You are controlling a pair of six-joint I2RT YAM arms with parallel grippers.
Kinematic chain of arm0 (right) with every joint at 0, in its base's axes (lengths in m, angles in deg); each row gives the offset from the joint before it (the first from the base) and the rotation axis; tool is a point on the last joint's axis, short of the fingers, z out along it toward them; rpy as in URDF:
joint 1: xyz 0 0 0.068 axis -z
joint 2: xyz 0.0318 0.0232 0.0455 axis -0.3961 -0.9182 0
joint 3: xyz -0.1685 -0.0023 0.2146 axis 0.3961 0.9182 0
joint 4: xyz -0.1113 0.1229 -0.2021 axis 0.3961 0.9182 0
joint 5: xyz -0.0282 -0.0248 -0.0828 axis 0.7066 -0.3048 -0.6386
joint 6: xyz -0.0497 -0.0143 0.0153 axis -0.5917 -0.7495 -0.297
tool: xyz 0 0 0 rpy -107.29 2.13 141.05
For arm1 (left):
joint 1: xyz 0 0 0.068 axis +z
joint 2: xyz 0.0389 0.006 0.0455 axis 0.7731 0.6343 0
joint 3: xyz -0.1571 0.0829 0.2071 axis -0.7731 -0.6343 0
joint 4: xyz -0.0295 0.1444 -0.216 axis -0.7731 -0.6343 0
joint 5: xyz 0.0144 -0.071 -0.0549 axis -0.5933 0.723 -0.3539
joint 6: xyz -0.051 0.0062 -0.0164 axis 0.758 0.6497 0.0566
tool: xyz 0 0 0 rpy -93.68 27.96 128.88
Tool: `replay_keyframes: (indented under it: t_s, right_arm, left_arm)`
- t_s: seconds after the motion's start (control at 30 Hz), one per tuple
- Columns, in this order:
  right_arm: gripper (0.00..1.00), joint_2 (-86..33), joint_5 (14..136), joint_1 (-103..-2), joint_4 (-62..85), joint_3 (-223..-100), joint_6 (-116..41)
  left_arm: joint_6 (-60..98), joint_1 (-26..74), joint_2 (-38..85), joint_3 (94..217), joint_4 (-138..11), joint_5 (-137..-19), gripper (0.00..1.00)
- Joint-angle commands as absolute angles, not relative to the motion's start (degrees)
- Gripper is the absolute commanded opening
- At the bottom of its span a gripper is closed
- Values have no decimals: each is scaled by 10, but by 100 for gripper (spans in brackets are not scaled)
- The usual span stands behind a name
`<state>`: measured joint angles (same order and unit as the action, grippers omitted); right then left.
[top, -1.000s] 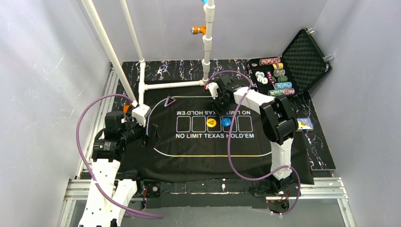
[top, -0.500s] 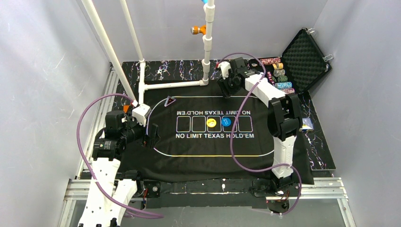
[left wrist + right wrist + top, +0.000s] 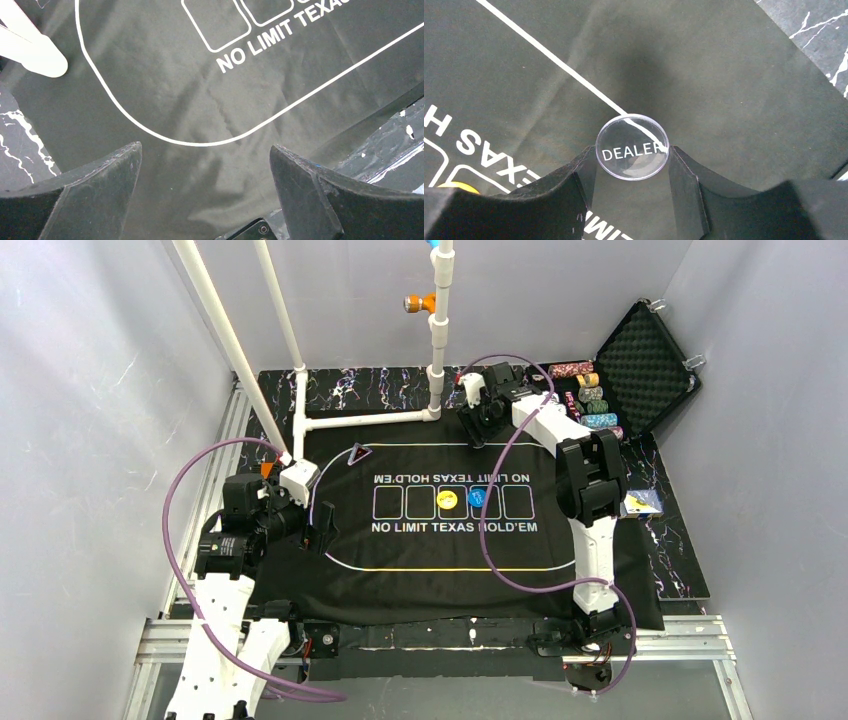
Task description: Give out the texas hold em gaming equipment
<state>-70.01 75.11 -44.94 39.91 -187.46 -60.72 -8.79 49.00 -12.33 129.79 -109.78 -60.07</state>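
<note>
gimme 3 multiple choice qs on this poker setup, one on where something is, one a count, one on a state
1. Where do the yellow round disc and the blue round disc lie?
A. side by side in printed boxes on the black fabric mat
B. stacked one on the other
C. at opposite ends of the mat

2. How many printed boxes are in the row at the mat's middle?
A. three
B. five
C. eight

3. What is the state of the right tool?
A. wide open, nothing in it
B. closed on the clear round disc marked DEALER
C. fully shut, nothing in it

Answers:
1 A, the top view shows them in neighbouring boxes.
2 B, five boxes count across the row.
3 B, the right wrist view shows its fingers against both sides of the disc.
</note>
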Motion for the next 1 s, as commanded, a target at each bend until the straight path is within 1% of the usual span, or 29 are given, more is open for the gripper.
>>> replay_keyframes:
  t_s: [0.0,0.03,0.07,0.13,0.2,0.23,0.27,0.4,0.5,0.6,0.73,0.87,0.97]
  right_arm:
    - [50,-711,765,-451,387,-1864,-601]
    - [53,-712,765,-451,384,-1858,-601]
    - [59,-714,766,-451,382,-1855,-601]
    - [73,-714,768,-451,383,-1853,-601]
    - [82,-711,774,-451,388,-1853,-601]
    - [91,-707,776,-451,390,-1853,-601]
    - [97,-703,777,-452,393,-1855,-601]
    - [98,-665,786,-451,416,-1861,-605]
    - [98,-604,809,-451,431,-1837,-615]
    - [98,-543,840,-454,450,-1786,-633]
    - [95,-478,855,-470,483,-1707,-668]
    - [91,-440,822,-502,477,-1626,-689]
    - [88,-436,799,-523,461,-1590,-689]
  left_arm:
    - [-93,489,-122,1300,-1110,-583,99]
    - [-93,489,-121,1300,-1109,-583,99]
    - [-94,489,-120,1300,-1109,-582,99]
    - [-94,489,-120,1300,-1110,-582,99]
    - [-95,489,-119,1300,-1109,-581,99]
    - [-96,489,-119,1300,-1109,-581,99]
    - [-95,489,-119,1300,-1109,-581,99]
    - [-98,489,-116,1301,-1111,-579,99]
    - [-103,489,-117,1302,-1115,-579,99]
    - [-112,489,-117,1302,-1119,-579,100]
    - [-125,489,-117,1303,-1129,-573,99]
    - [-139,489,-116,1304,-1140,-568,99]
    - [-145,489,-115,1303,-1142,-568,99]
